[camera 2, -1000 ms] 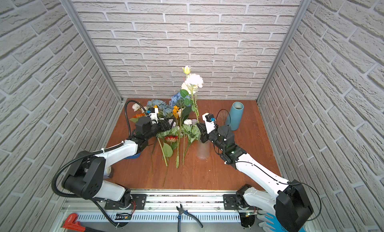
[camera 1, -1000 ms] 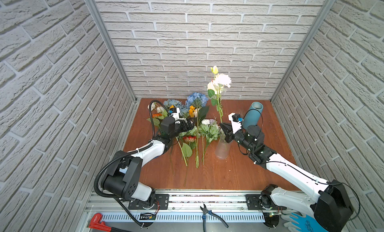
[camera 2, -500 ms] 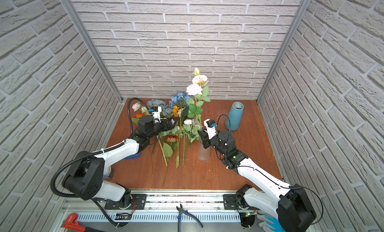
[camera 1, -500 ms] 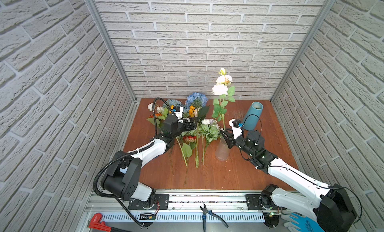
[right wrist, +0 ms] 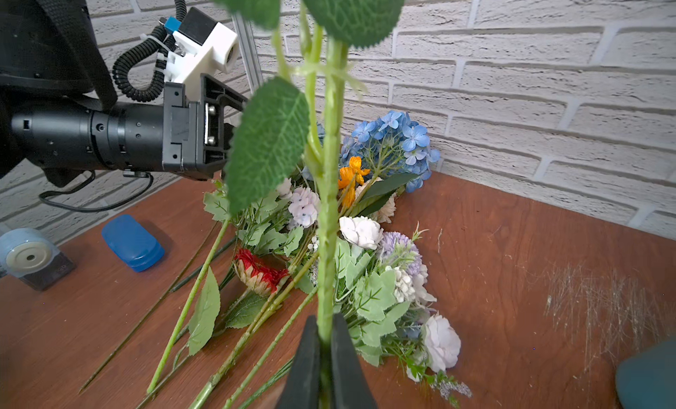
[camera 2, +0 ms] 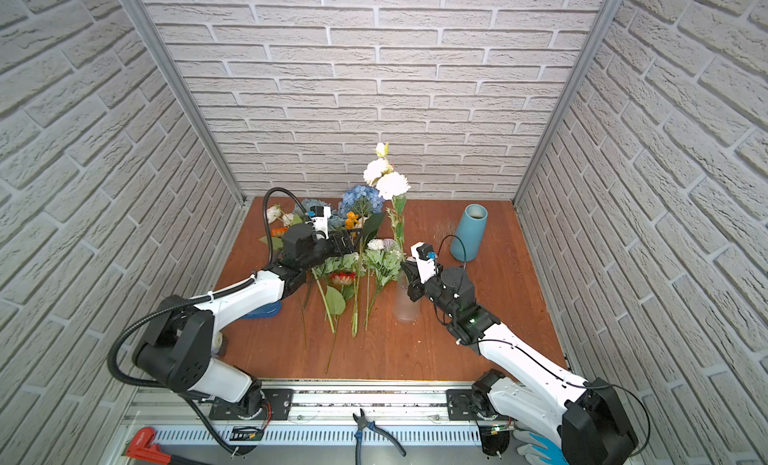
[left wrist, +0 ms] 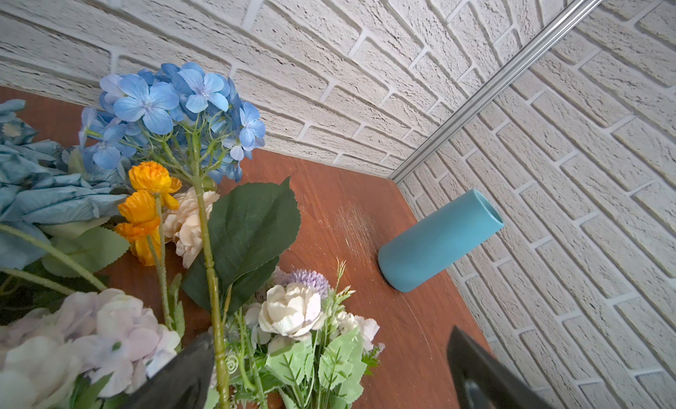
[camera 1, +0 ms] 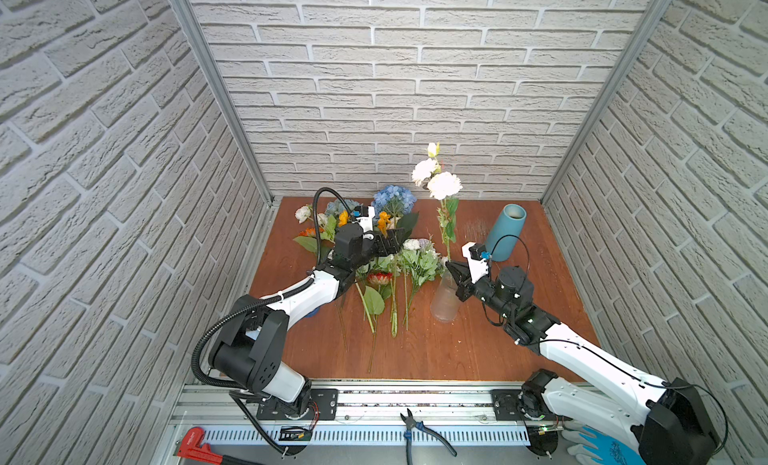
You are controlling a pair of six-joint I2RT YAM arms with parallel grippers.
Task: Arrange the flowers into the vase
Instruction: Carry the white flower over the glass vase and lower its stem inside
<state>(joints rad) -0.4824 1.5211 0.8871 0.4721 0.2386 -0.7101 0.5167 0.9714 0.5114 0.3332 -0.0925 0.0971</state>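
My right gripper is shut on the green stem of a tall white flower. The flower stands nearly upright over the mouth of the clear frosted vase. The gripper hides the stem's lower end. The other flowers lie in a pile left of the vase, among them a blue hydrangea. My left gripper hovers open over the pile. The hydrangea's stem runs close by one of its fingers.
A teal vase stands at the back right. A blue lid and a small round device lie left of the pile. Brick walls close in three sides. Pliers and a red wrench lie beyond the front rail.
My right gripper has come down and a little right to the vase's mouth, and the white flower has sunk with it. The left gripper has edged right over the pile.
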